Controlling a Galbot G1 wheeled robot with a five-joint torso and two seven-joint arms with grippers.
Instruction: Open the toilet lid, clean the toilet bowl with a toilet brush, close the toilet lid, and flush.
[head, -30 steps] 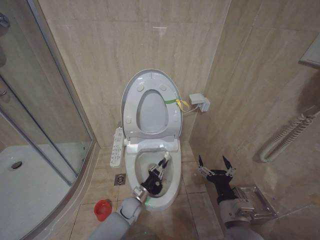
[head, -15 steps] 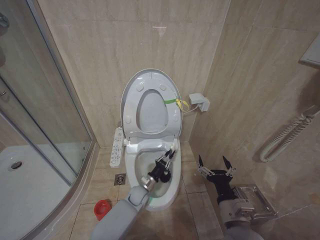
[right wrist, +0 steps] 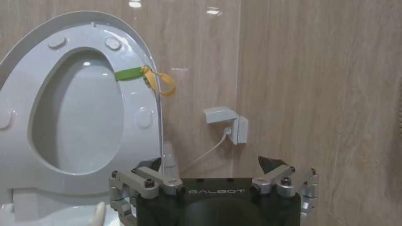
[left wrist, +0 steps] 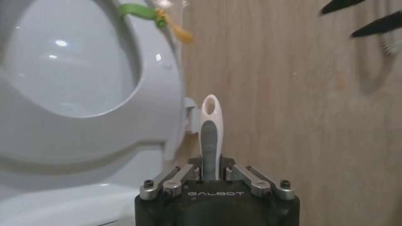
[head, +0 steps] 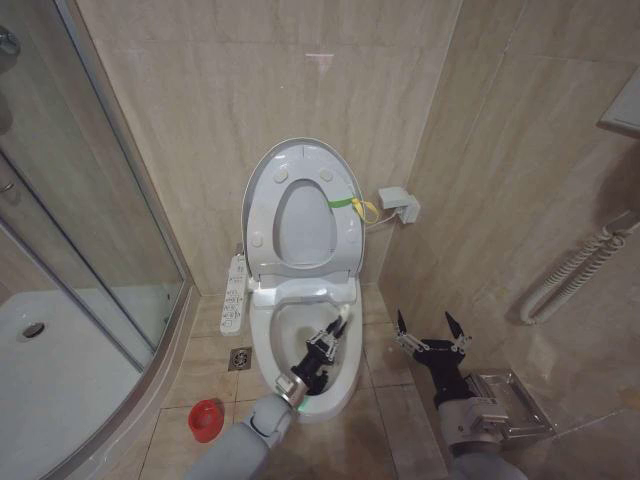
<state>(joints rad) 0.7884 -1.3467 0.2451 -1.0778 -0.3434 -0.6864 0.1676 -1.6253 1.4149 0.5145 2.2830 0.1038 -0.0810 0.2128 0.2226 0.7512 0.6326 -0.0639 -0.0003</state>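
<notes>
From the head view the left hand (head: 326, 343) reaches over the toilet bowl (head: 270, 335), with the toilet lid (head: 303, 208) raised against the wall. The left wrist view shows its fingers clamped on the toilet brush (left wrist: 210, 136) handle. The right hand (head: 430, 328) hovers beside the bowl, fingers spread apart.

1. White toilet lid (head: 300, 205), with a green and yellow band (head: 352, 204) at one edge.
2. White toilet bowl (head: 345, 375), shadowed grey inside.
3. White and grey brush handle (left wrist: 209, 136).
4. Red cup (head: 205, 420) on beige floor tiles (head: 200, 350).
5. Beige, faintly veined wall tiles (head: 250, 70).
6. Black and silver right hand (head: 430, 335).
</notes>
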